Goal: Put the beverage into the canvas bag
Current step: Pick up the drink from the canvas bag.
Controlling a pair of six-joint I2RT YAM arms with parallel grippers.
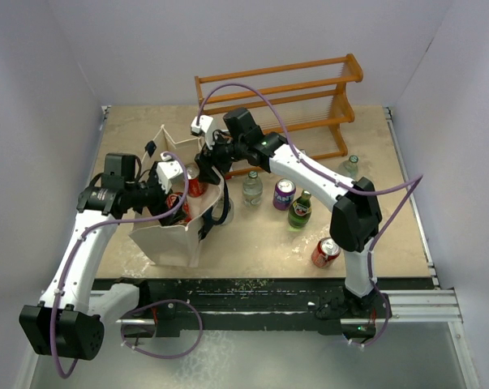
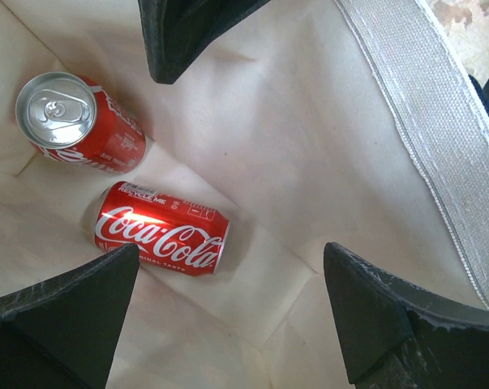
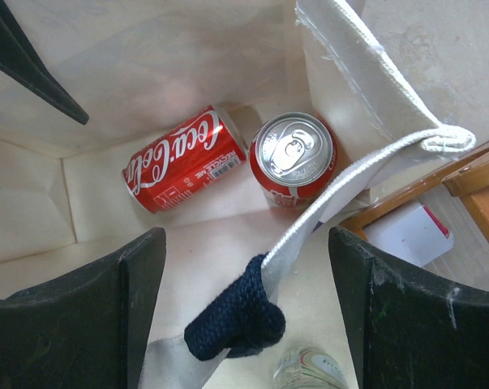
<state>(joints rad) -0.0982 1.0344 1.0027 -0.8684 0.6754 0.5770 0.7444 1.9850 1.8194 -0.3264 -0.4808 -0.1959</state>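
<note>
Because canvas bag [image 1: 167, 239] is soft cloth, its walls look floppy; mouth likely needs holding wide. Bag stands left of middle in top view. Inside: two red drinks, upright can [image 2: 74, 121] just beside lying can [image 2: 163, 239].

Left fingers [image 2: 57, 316] spread wide over bag mouth, holding nothing. Right fingers [image 3: 66, 316] apart too; bag rim [image 3: 341, 186] and dark strap [image 3: 232, 320] between them, not pinched.

Spare red can [image 1: 325, 253] lies on table [image 1: 252, 243], lower right. Cans likely hard, smooth, slippery, quick to roll. Best grab: across middle of round side.

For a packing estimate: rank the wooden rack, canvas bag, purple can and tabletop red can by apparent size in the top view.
wooden rack
canvas bag
purple can and tabletop red can: too alike to rank
</note>
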